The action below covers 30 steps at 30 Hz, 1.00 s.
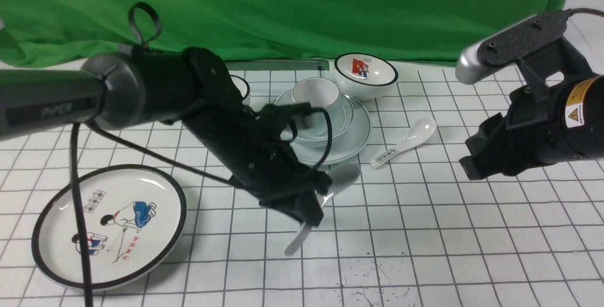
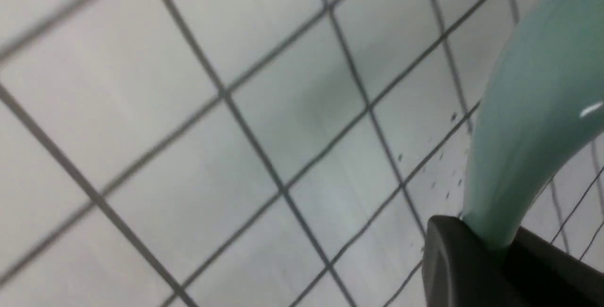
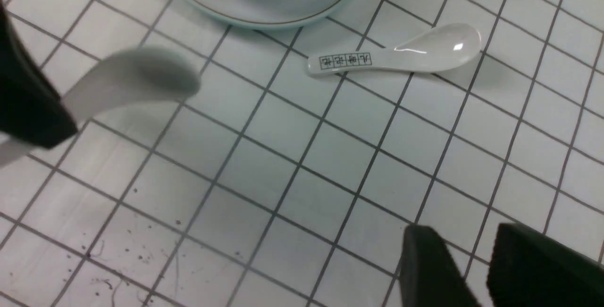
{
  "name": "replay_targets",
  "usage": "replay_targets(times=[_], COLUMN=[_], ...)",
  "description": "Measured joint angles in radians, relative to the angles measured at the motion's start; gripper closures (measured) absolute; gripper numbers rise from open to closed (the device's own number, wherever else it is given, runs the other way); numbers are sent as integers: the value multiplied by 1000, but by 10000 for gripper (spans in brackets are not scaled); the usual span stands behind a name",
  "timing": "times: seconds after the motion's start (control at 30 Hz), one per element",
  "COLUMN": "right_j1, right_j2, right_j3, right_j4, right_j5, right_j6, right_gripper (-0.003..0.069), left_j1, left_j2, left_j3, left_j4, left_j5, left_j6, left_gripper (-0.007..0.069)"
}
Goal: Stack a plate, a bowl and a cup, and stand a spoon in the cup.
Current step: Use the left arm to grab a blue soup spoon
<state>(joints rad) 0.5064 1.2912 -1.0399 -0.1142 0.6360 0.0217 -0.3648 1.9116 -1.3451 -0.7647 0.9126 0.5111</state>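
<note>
The pale blue-green plate (image 1: 351,144) lies at the middle back of the table, with the matching bowl (image 1: 348,111) on it and the cup (image 1: 317,92) standing in the bowl. My left gripper (image 1: 317,203) hangs in front of this stack, above the cloth, shut on the plain spoon (image 1: 347,175) partway along its handle. The spoon's bowl points toward the plate and its handle end slants down toward me. Up close, the spoon (image 2: 533,109) rises from between the shut jaws of the left gripper (image 2: 490,250). My right gripper (image 3: 467,245) is open and empty, to the right of the stack.
A white spoon with a printed handle (image 1: 406,142) lies just right of the plate. A black-rimmed plate with cartoon children (image 1: 111,224) sits front left. A white bowl with a red picture (image 1: 365,73) stands behind the stack. A black-rimmed cup (image 1: 240,85) peeks from behind my left arm.
</note>
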Motion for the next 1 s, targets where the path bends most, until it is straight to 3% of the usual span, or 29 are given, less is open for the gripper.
replay_targets(times=[0.5, 0.67, 0.73, 0.83, 1.0], right_j1=[0, 0, 0, 0, 0], right_j2=[0, 0, 0, 0, 0], right_j3=[0, 0, 0, 0, 0], right_j4=[0, 0, 0, 0, 0], right_j5=[-3, 0, -2, -12, -20], right_j6=[0, -1, -3, -3, -4], right_gripper=[421, 421, 421, 421, 421], left_j1=[35, 61, 91, 122, 163], left_j2=[20, 26, 29, 29, 38], left_j3=[-255, -256, -272, -282, -287], left_j4=[-17, 4, 11, 11, -30], left_j5=[-476, -345, -178, -85, -88], left_j6=[24, -4, -50, -134, -224], left_gripper=[633, 633, 633, 633, 633])
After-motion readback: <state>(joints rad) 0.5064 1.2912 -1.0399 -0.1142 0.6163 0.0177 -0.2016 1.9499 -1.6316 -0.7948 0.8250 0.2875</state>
